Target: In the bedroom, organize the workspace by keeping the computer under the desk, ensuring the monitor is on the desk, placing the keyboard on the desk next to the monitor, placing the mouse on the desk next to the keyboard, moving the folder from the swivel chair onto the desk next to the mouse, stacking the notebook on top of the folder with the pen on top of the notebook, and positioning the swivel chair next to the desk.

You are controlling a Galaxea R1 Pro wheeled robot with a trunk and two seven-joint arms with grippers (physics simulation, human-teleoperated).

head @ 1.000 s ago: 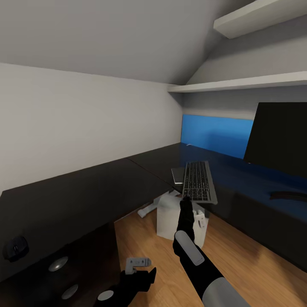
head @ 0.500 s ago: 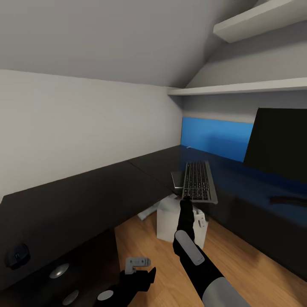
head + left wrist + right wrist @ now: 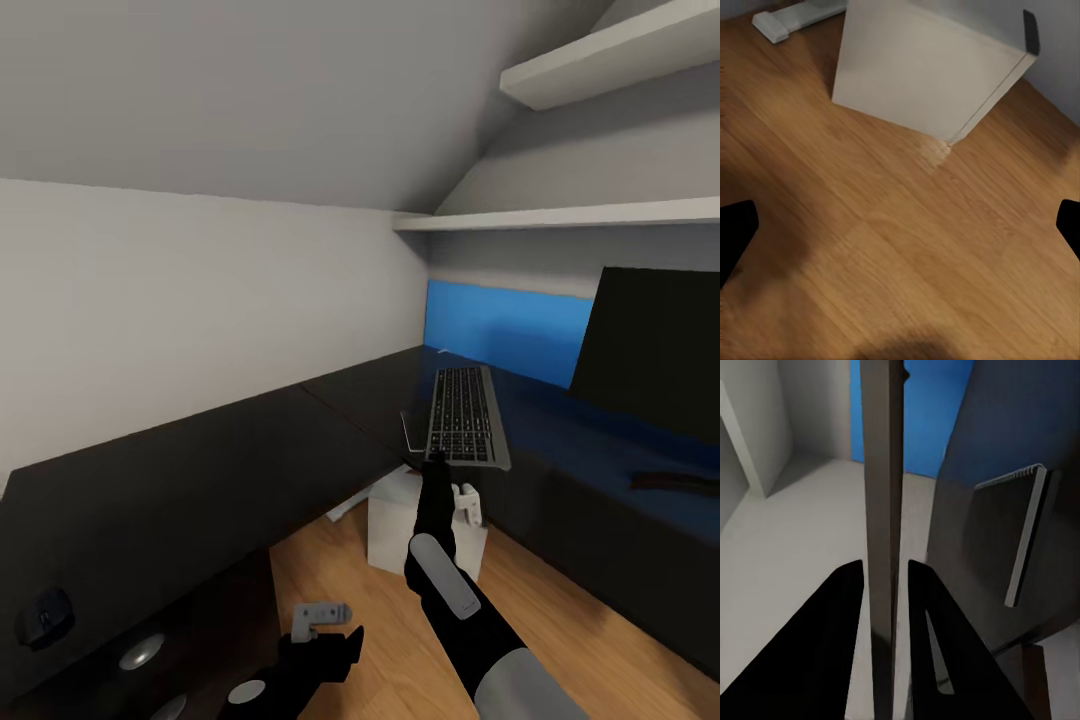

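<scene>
1. judging from what shows, you're mid-task: monitor (image 3: 655,350) on the desk (image 3: 200,470), computer (image 3: 400,520) beneath it, mouse (image 3: 42,615) far off at the near end.
2. keyboard (image 3: 465,415) is held above the desk corner, long axis running away from you toward the blue wall panel (image 3: 505,328).
3. right gripper (image 3: 434,462) is clamped on its near edge; left gripper (image 3: 900,225) is spread, empty.

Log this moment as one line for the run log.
right gripper: shut on keyboard, lifted above desk | left gripper: open, over floor | mouse: on desk
</scene>
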